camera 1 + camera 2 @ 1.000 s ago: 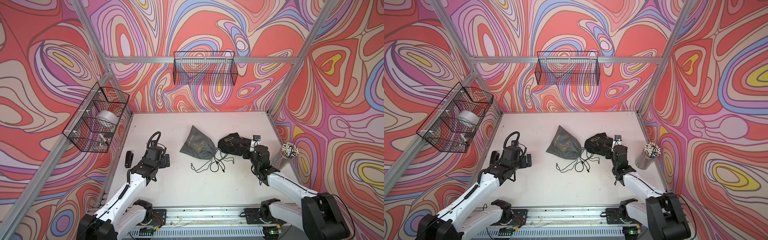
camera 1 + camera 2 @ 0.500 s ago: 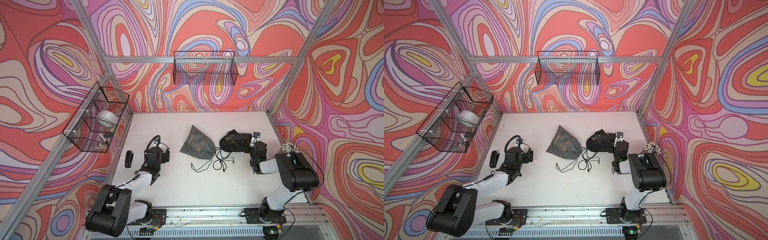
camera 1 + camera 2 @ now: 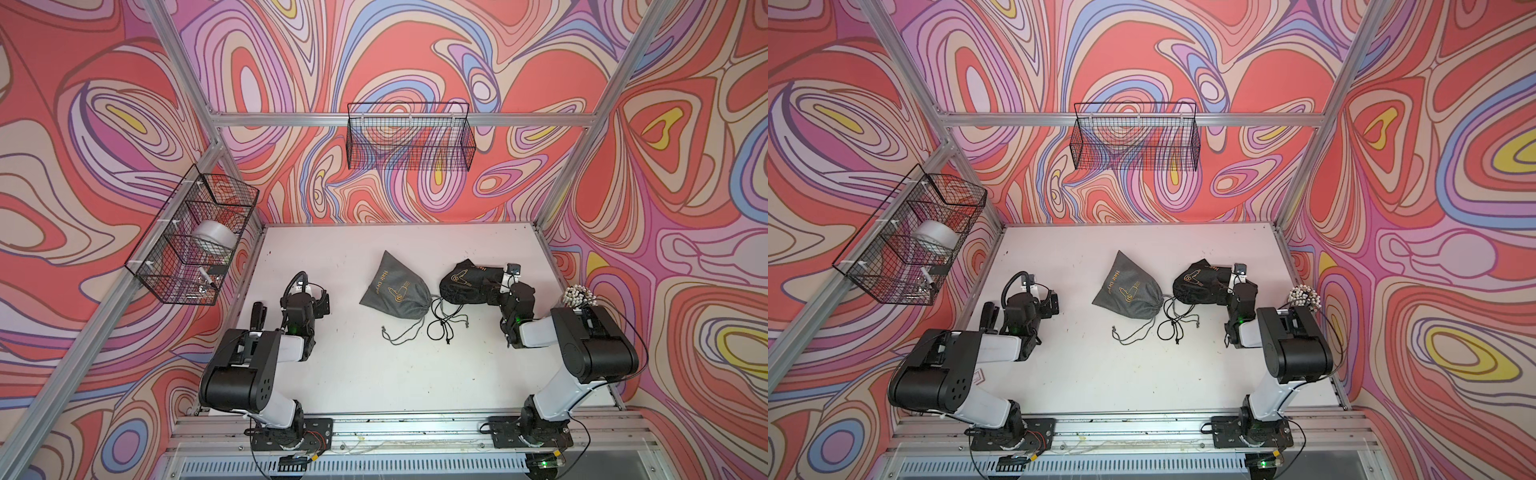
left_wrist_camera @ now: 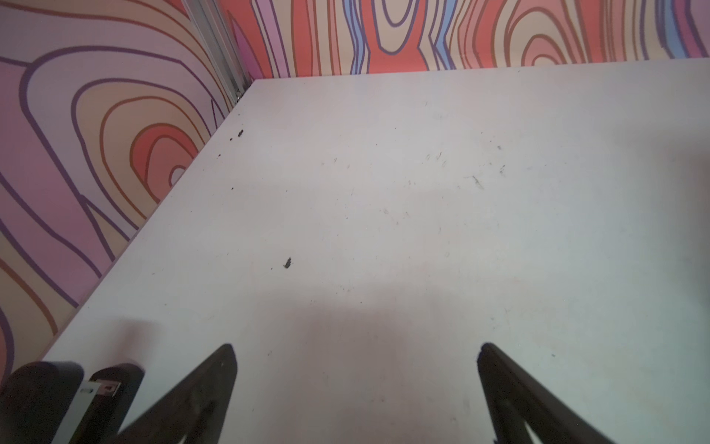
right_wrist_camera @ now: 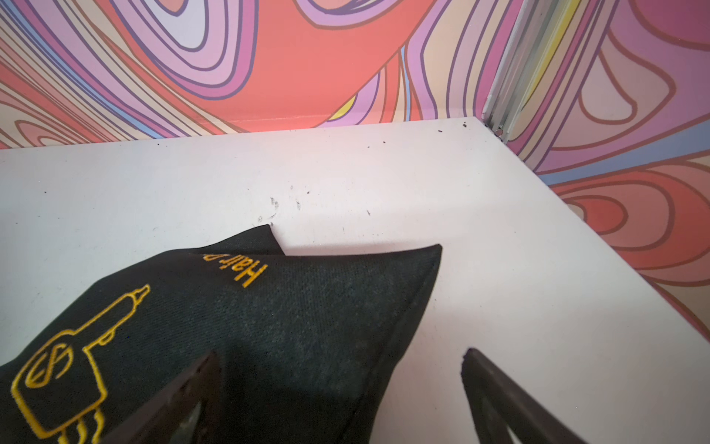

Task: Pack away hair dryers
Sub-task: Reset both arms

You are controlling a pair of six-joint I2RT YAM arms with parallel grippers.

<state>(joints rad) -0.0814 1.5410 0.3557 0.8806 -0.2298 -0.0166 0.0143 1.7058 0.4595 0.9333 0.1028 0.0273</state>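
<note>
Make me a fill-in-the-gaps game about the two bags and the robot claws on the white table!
1. The black fabric drawstring pouch lies closest to the right gripper, whose jaws are ____.
2. The grey fabric drawstring pouch has print coloured ____.
3. The left gripper is over the bare white table, holding ____.

Missing words: open; gold; nothing.
</note>
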